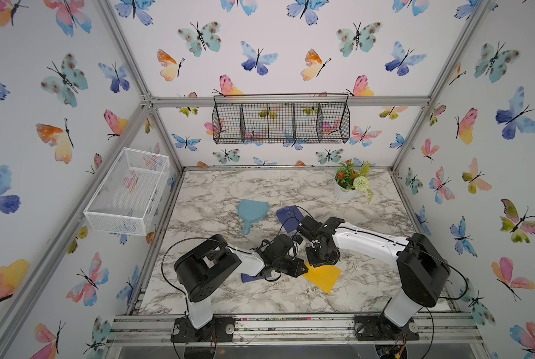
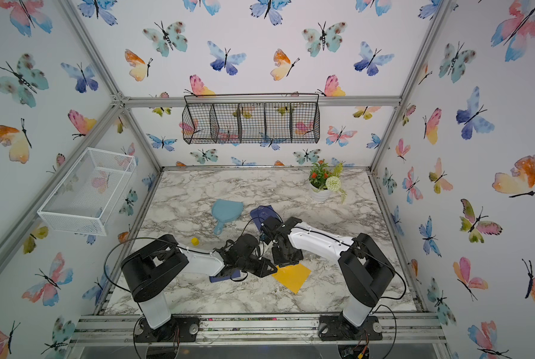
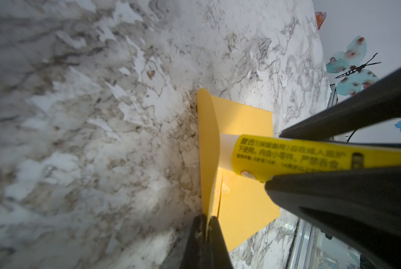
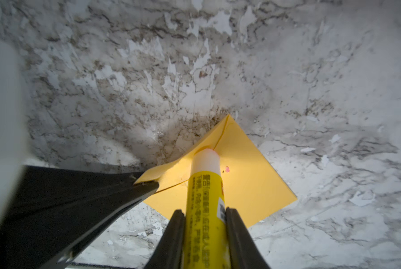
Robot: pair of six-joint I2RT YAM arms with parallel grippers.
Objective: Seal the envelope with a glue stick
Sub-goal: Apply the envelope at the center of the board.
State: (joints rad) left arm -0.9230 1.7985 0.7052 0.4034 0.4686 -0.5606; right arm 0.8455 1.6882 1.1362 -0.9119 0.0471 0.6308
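My left pincer (image 3: pixel 206 221) is pressed together on the edge of the flap (image 3: pixel 207 139) of the yellow envelope (image 1: pixel 322 276) and holds it lifted off the envelope's body. The body lies flat on the marble table (image 1: pixel 368 279), towards the front. My right pincer (image 4: pixel 205 213) pinches the glue stick (image 4: pixel 205 186) by its yellow barrel. The stick points down at the envelope, and its white tip reaches in under the raised flap, by the crease. Just beside this, partly under my left forearm, a dark blue envelope (image 1: pixel 250 277) lies flat. Further back, a small yellow cap (image 2: pixel 195 241) stands on the marble behind my left arm. Beyond it lie a light blue hand-mirror shape (image 1: pixel 253 211) and a second dark blue envelope (image 1: pixel 286 214), which is partly under my right wrist. A potted plant (image 1: pixel 348 186) stands near the far right corner, and a black wire basket (image 1: pixel 281 122) hangs on the back wall.
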